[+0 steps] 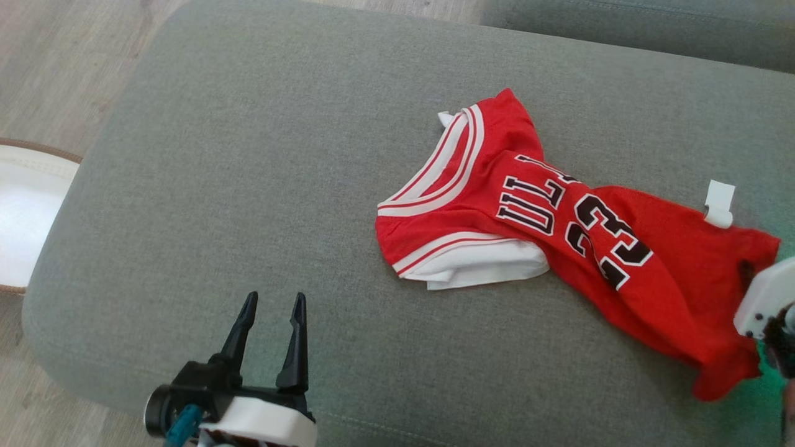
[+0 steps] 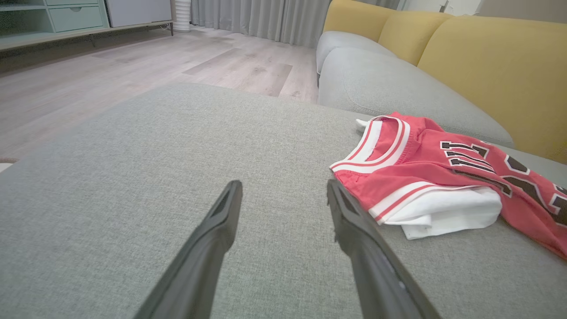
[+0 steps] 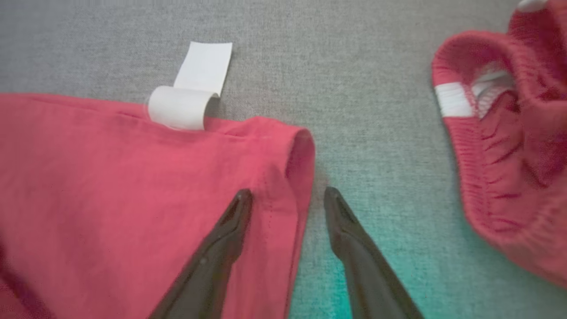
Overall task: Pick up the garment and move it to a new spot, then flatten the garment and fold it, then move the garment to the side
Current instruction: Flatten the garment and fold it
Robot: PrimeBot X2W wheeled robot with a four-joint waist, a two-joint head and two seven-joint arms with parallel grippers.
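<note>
Count on inspection: one red garment, bearing two black digits and one white label. One further piece of red fabric with a gathered band is noted; whether it counts as a second garment cannot be told. Claws: two, the left claw and the right claw, each with two dark fingers, four in all. One grey ottoman. One sofa, with three yellow back cushions in sight. One pale round item with a brown rim. One cabinet.
</note>
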